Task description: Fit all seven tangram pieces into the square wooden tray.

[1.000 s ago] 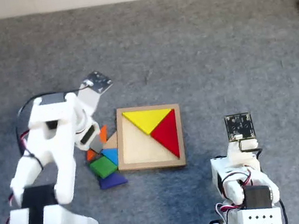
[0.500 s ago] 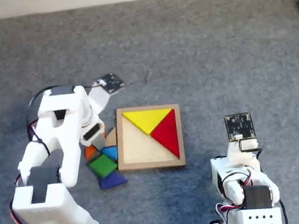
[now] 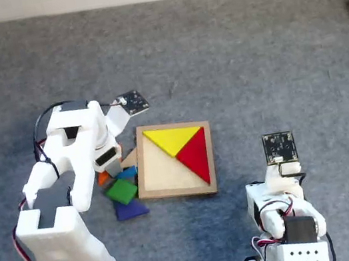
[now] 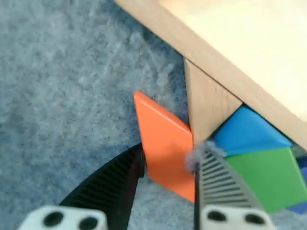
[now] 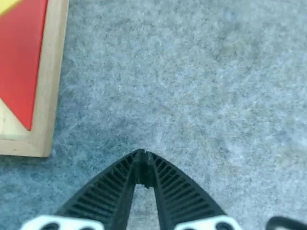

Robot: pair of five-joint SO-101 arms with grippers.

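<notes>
Straddling the orange parallelogram (image 4: 163, 139), the left end effector (image 4: 169, 155) stands with its fingers parted, the dark finger (image 4: 115, 184) at one long edge of the piece and the pale finger (image 4: 218, 182) at the other. Whether the pads press on the piece cannot be told. The parallelogram lies flat on the grey carpeted table (image 3: 249, 56). Its long axis runs roughly along the line of the fingers, with one short end pointing toward the rim of the square wooden tray (image 4: 206, 52).

A natural-wood triangle (image 4: 206, 103) touches that rim and lies just beside the orange piece. A blue piece (image 4: 247, 132) and a green piece (image 4: 264, 175) follow in turn along the tray's left side. In the high view a purple piece (image 3: 131, 209) lies nearest the arm bases, touching the green one.

Inside the tray, the yellow triangle (image 3: 172, 137) has its long side against the far rim and its apex toward the centre. The red triangle (image 3: 195, 154) has its long side against the right rim and its apex likewise inward. The two meet along one short edge.

The right end effector (image 5: 142, 167) is closed on nothing, its fingertips meeting over bare carpet. It is near the tray's right rim and apart from every piece.
</notes>
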